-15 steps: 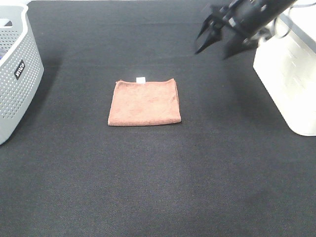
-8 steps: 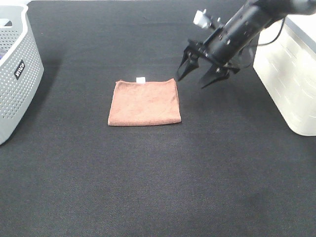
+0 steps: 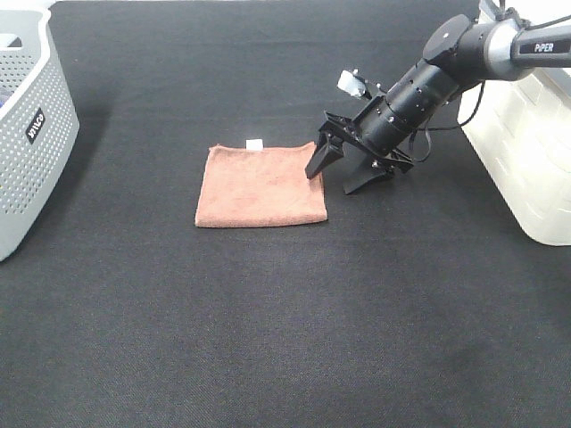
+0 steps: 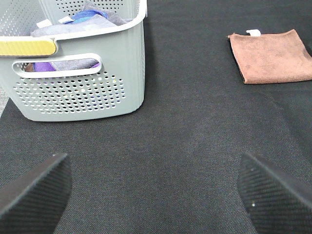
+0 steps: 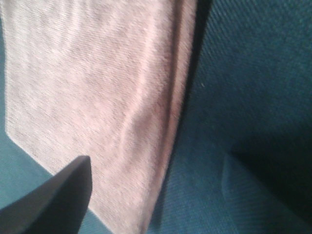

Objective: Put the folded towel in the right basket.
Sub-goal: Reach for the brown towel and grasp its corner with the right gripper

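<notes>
Right wrist, gripper (image 5: pixel 156 168) straddles folded towel (image 5: pixel 92 83) edge

Towel (image 3: pixel 260 185) lies flat mid-table (image 3: pixel 268 339). I see the left basket (image 3: pixel 31 134) at the table's left edge, well apart from the towel, with cloths (image 4: pixel 80 14) piled inside. The right basket (image 3: pixel 526 152) stands at the right edge. My right gripper (image 3: pixel 332 178) sits between towel and right basket, straddling the towel's right edge: one finger over the towel, the other over the table. My left gripper (image 4: pixel 156 195) hangs over the table, facing the left basket.
</notes>
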Motion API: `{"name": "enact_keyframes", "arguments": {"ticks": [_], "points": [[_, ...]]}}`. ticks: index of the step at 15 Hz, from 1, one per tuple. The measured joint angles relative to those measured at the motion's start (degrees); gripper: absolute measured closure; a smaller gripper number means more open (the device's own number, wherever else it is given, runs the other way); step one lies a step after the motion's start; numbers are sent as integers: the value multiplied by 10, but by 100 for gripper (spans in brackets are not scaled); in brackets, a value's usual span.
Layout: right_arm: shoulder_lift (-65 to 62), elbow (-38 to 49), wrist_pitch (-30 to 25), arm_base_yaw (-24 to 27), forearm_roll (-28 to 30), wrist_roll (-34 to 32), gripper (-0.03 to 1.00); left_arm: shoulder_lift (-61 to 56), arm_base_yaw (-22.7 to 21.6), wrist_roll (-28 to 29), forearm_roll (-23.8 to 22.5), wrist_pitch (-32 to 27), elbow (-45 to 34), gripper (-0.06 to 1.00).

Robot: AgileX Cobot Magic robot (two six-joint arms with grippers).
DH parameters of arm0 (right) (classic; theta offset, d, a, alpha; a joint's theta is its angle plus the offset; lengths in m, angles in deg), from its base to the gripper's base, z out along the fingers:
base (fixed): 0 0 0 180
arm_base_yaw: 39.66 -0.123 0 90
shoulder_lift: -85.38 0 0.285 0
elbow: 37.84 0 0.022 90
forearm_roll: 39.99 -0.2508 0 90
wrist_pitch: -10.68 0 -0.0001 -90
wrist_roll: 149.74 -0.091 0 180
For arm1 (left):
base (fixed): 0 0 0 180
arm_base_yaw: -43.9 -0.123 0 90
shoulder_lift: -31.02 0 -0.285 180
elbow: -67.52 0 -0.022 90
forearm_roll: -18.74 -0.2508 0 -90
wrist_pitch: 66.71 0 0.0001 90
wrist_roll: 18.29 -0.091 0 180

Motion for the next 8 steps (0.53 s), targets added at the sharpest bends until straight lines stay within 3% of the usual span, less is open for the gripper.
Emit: {"name": "enact_keyframes", "arguments": {"ticks": [4, 6, 7, 8], "points": [[14, -5, 14, -5, -36, 22, 29, 0, 0, 0, 0, 0, 0, 7], [16, -6, 33, -25, -36, 31, 38, 0, 0, 0, 0, 0, 0, 7], [19, -6, 44, -35, -36, 32, 49, 0, 0, 0, 0, 0, 0, 7], [19, -6, 44, -35, -36, 32, 49, 0, 0, 0, 0, 0, 0, 7]]}}
